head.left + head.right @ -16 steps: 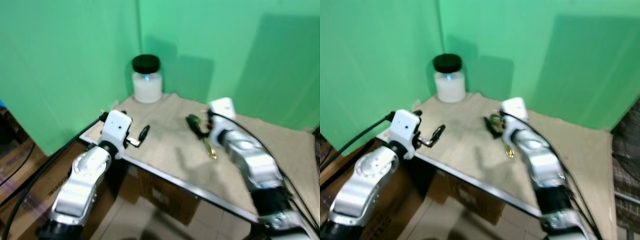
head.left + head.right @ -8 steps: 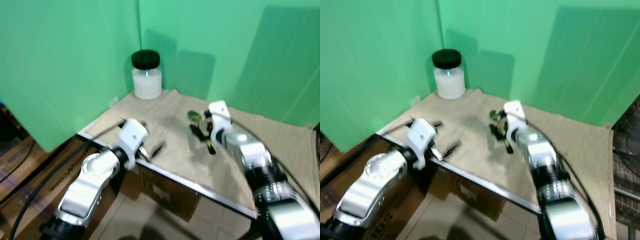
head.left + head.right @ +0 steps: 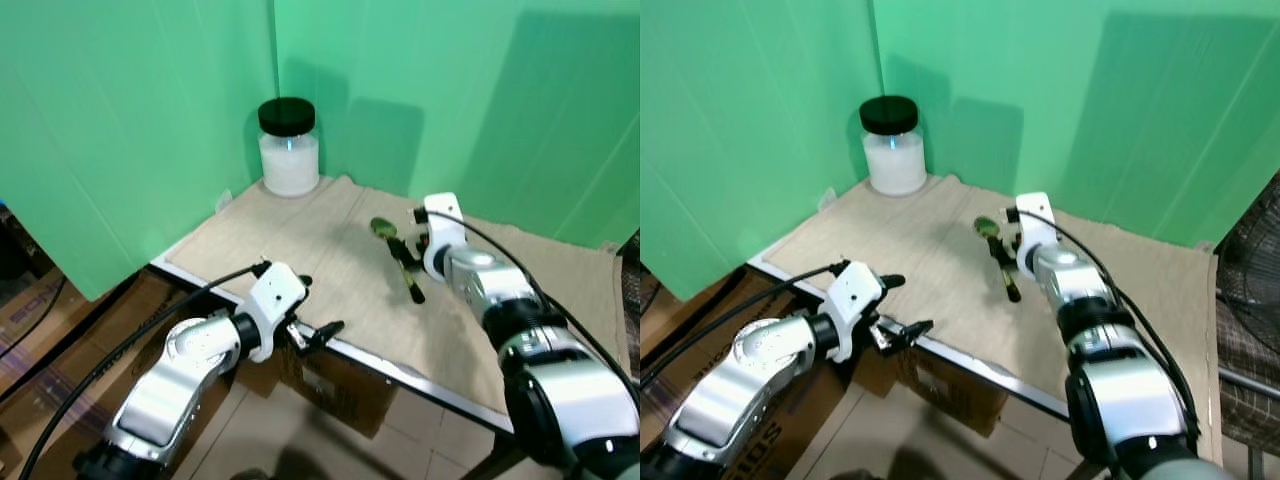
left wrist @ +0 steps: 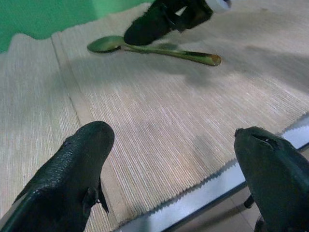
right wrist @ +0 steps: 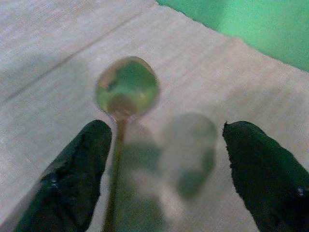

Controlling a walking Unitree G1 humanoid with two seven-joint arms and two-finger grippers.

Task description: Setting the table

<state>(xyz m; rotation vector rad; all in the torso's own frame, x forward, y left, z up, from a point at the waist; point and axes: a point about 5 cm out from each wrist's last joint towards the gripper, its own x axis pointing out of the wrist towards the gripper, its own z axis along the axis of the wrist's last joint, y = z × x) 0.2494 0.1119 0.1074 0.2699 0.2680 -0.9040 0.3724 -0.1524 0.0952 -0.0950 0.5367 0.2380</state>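
Right wrist view gives me the clearest read: the spoon (image 5: 126, 92) lies flat on the mat (image 5: 270, 77), its bowl ahead of the right tool (image 5: 164, 164) and its handle running back just inside one black finger (image 5: 77, 169). The fingers are spread wide with nothing between them, so this tool is released. The handle sits off to one side of the gap, not centred.

As I judge it, the step in hand is either taking or leaving the spoon; I cannot say which. If I am to grasp it, I would shift the tool sideways until the handle runs down the middle of the gap, lower until the fingertips nearly brush the mat, then close on the handle behind the bowl. A thin, flat metal handle may slip or tip, so a slow close suits it. If the spoon is already placed, I would lift straight up so I don't drag it.

In the head views the spoon (image 3: 397, 255) lies around the middle of the counter (image 3: 400, 365), bowl toward the back edge, with the right tool (image 3: 417, 244) directly over it. A jar (image 3: 288, 147) stands in the back left corner, well apart.

The left tool (image 3: 312, 331) hangs at the front edge of the counter, fingers spread and empty, with the spoon (image 4: 154, 48) well ahead of it.
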